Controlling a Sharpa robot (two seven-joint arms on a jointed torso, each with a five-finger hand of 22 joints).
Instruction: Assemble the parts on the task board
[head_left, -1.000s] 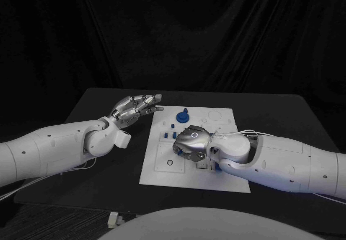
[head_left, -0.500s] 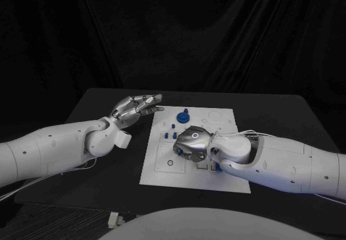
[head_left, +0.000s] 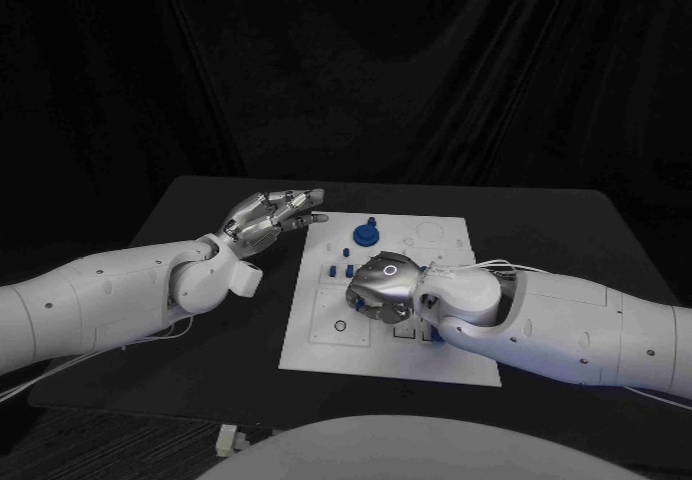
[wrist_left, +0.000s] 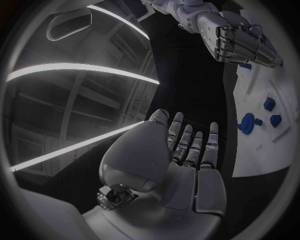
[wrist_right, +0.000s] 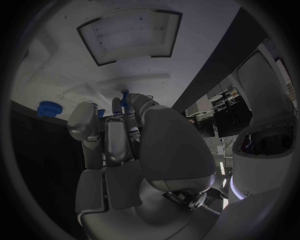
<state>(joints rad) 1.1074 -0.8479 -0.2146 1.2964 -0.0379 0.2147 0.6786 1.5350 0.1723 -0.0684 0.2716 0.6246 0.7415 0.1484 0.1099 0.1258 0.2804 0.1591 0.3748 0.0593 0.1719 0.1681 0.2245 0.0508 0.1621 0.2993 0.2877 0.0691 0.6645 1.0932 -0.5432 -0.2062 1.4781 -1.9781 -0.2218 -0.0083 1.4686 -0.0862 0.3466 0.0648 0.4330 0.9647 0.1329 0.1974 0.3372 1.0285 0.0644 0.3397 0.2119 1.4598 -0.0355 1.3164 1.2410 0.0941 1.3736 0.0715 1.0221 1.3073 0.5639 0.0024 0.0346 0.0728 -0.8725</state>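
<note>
The white task board lies in the middle of the black table. My right hand is low over the board's middle with its fingers curled in. Its fingertips pinch a small blue peg, and a bit of blue shows under the same hand. A round blue part stands near the board's far edge. Small blue pieces stand just left of the right hand. My left hand hovers left of the board's far corner, fingers spread, holding nothing.
Another blue piece sits on the board beside my right forearm. Bare black table runs along the board's left side under my left arm. The board lies beside my left hand.
</note>
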